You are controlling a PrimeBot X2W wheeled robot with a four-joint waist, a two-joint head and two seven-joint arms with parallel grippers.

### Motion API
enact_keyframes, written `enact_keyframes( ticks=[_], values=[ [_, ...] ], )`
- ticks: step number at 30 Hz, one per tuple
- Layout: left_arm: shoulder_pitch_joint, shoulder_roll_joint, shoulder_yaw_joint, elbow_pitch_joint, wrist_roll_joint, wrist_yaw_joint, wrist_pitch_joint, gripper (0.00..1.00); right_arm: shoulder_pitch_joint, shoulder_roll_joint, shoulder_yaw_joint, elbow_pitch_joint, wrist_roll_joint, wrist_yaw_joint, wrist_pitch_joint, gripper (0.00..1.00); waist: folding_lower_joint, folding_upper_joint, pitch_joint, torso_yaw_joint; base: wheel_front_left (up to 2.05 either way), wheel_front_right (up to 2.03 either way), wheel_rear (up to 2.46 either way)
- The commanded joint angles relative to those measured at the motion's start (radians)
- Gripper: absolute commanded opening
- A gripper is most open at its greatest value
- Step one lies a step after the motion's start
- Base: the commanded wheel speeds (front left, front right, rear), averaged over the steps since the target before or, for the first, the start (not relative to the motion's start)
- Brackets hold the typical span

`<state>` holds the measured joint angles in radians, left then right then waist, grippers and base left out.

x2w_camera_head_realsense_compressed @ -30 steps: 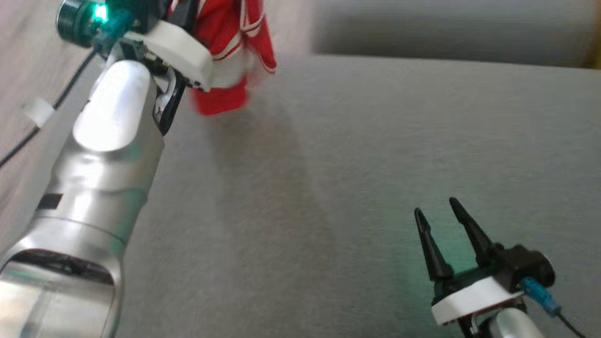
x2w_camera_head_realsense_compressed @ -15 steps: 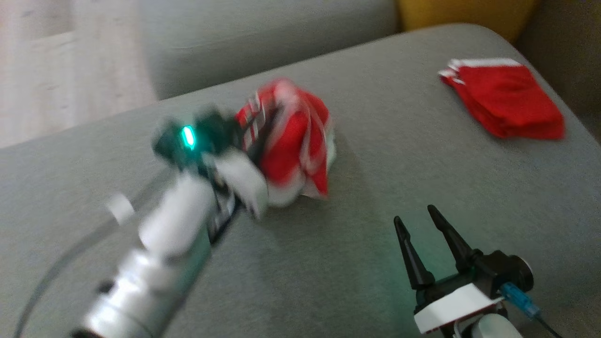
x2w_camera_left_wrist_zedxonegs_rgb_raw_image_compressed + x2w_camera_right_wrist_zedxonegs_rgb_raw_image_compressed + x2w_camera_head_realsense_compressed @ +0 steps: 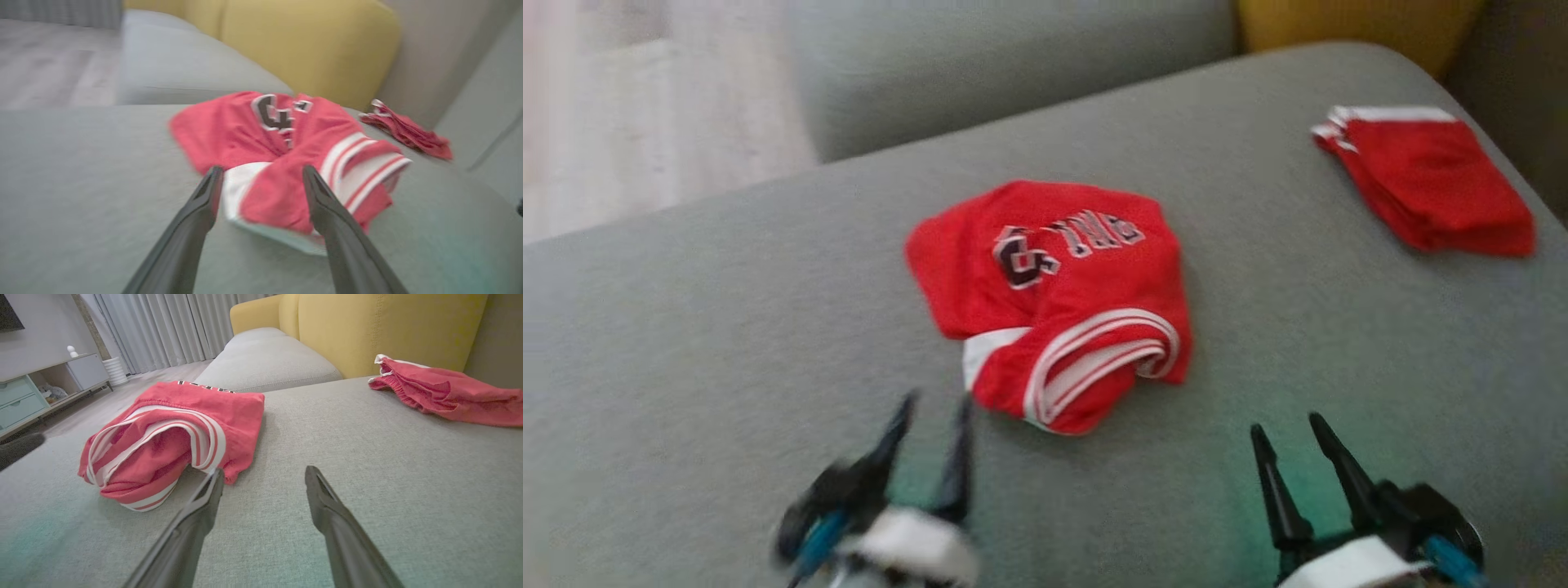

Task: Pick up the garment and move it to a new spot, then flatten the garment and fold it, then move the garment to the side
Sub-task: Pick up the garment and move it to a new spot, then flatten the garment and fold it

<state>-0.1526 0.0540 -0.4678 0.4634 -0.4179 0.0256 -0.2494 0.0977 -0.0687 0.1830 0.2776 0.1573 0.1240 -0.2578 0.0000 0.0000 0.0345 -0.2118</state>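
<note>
Grey sofa seat (image 3: pixel 686 327); folded red cloth (image 3: pixel 1429 180) at 2 o'clock; yellow backrest (image 3: pixel 388 330) at 12 o'clock; curtains (image 3: pixel 163 330), pale cabinet (image 3: pixel 83 371) at 10 o'clock.

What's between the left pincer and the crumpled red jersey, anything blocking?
Nothing visible. Only bare grey cushion separates the left pincer from the jersey; in the left wrist view its near hem lies just beyond the open jaws. The folded red garment sits far to the right, off the path.
</note>
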Motion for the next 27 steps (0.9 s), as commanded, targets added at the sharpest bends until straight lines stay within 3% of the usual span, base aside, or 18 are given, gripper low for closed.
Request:
enact_keyframes(
  ticks=[1, 5, 8, 14, 18, 27],
  values=[
    [0.005, 0.008, 0.053, -0.036, 0.007, 0.008, -0.012, 1.00, -0.018, 0.005, 0.015, -0.028, 0.004, 0.007, -0.004, 1.00, 0.0000, 0.0000, -0.080, 0.107, 0.00, 0.00, 0.00],
    [0.192, -0.001, 0.221, -0.218, 0.059, 0.035, -0.012, 1.00, 0.015, 0.011, -0.027, -0.039, 0.016, 0.007, -0.004, 1.00, 0.0000, 0.0000, -0.120, 0.186, 0.00, 0.00, 0.00],
    [0.301, -0.003, 0.286, -0.333, 0.087, 0.035, -0.012, 1.00, 0.041, 0.014, -0.039, -0.050, 0.021, 0.007, -0.004, 1.00, 0.0000, 0.0000, -0.162, 0.223, 0.00, 0.00, 0.00],
    [0.455, -0.003, 0.284, -0.478, 0.167, 0.051, -0.012, 1.00, 0.109, 0.017, -0.063, -0.079, 0.020, 0.007, -0.004, 1.00, 0.0000, 0.0000, -0.236, 0.256, 0.00, 0.00, 0.00],
    [0.490, -0.004, 0.275, -0.482, 0.237, 0.070, -0.012, 1.00, 0.133, 0.018, -0.062, -0.090, 0.005, 0.007, -0.004, 1.00, 0.0000, 0.0000, -0.254, 0.258, 0.00, 0.00, 0.00],
    [0.497, -0.004, 0.275, -0.472, 0.268, 0.088, -0.012, 1.00, 0.145, 0.018, -0.041, -0.084, 0.004, 0.007, -0.004, 1.00, 0.0000, 0.0000, -0.264, 0.253, 0.00, 0.00, 0.00]
  ],
)
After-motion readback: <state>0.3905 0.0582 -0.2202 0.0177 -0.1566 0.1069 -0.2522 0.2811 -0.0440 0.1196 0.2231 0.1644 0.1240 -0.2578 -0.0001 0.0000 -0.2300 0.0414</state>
